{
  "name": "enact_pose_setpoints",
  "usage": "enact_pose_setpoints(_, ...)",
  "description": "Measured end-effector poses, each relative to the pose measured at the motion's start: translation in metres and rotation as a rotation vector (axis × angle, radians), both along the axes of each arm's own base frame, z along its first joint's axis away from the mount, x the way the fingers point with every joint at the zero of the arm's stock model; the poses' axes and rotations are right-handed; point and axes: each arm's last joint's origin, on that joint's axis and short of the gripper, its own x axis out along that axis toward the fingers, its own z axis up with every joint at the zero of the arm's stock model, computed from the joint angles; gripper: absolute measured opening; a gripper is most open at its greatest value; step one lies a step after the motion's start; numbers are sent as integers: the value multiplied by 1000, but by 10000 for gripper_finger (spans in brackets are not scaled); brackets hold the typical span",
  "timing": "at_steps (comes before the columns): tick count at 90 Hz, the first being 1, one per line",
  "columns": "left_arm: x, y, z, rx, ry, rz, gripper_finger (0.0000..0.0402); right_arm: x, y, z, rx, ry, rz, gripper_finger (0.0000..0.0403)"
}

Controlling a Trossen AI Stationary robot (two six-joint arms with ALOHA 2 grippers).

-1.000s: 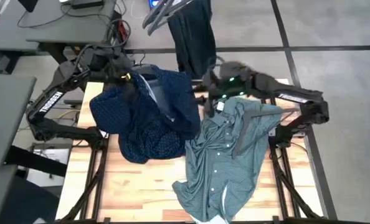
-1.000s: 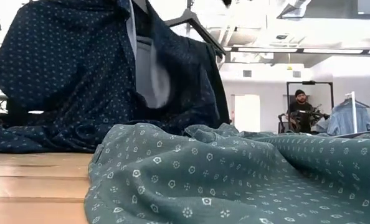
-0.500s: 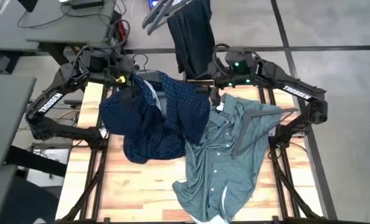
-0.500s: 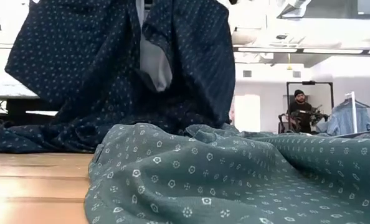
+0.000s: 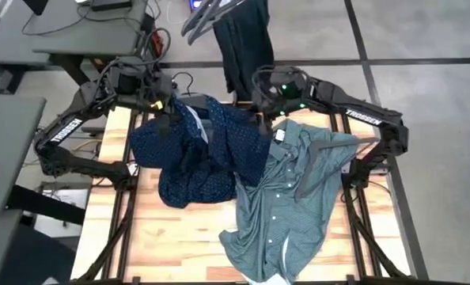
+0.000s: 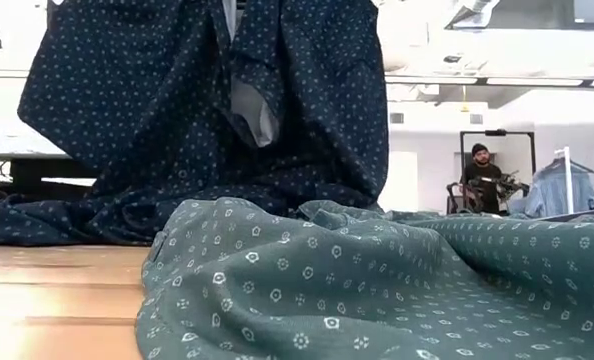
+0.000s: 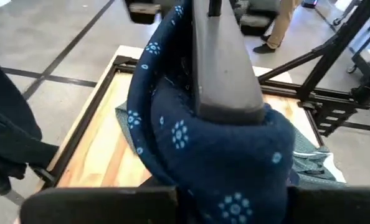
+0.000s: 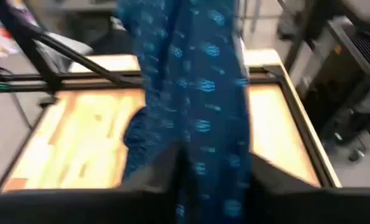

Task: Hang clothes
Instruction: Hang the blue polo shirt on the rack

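The navy dotted shirt (image 5: 207,154) hangs bunched between my two grippers over the table's far half. Its lower part (image 6: 127,215) lies on the wood. My left gripper (image 5: 168,112) is shut on its left upper part and my right gripper (image 5: 260,107) is shut on its right upper part. The teal-green shirt (image 5: 286,198) lies spread on the table's right half, with a black hanger (image 5: 324,154) on top of it. Dark jeans (image 5: 243,47) hang beyond the far edge. My left gripper holds the navy shirt's upper left part (image 7: 185,130), bunched in several layers around the end of a grey hanger. It comes from the far left, slanting down. The cloth hangs below it. My right gripper pinches a gathered fold of the shirt's upper right part (image 8: 203,137) between its two fingers. That fold hangs down from the hold to the table.
Black hangers (image 5: 207,16) hang beside the jeans past the far edge. Bare wood (image 5: 180,237) shows at the near left. A person (image 6: 482,180) stands far off in the room behind.
My right gripper has gone up and toward the far edge, drawing the navy shirt's right side up with it. The shirt has gathered narrower and shifted toward the table's right. Its lower part has stayed on the wood. My left gripper has edged slightly right.
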Motion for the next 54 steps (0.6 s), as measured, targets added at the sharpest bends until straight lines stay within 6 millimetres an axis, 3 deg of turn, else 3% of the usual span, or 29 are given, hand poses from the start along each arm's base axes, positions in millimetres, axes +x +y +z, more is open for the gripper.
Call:
enact_pose_setpoints(3, 0, 0, 1, 8, -5, 0, 35, -1, -2, 0, -6, 1, 6, 33)
enact_pose_setpoints(31, -3, 1, -7, 28, 90, 88, 58, -11, -13, 5, -111, 6, -94, 34)
enact_pose_setpoints(54, -6, 3, -12, 233, 238, 253, 60, -11, -17, 9, -172, -23, -143, 34)
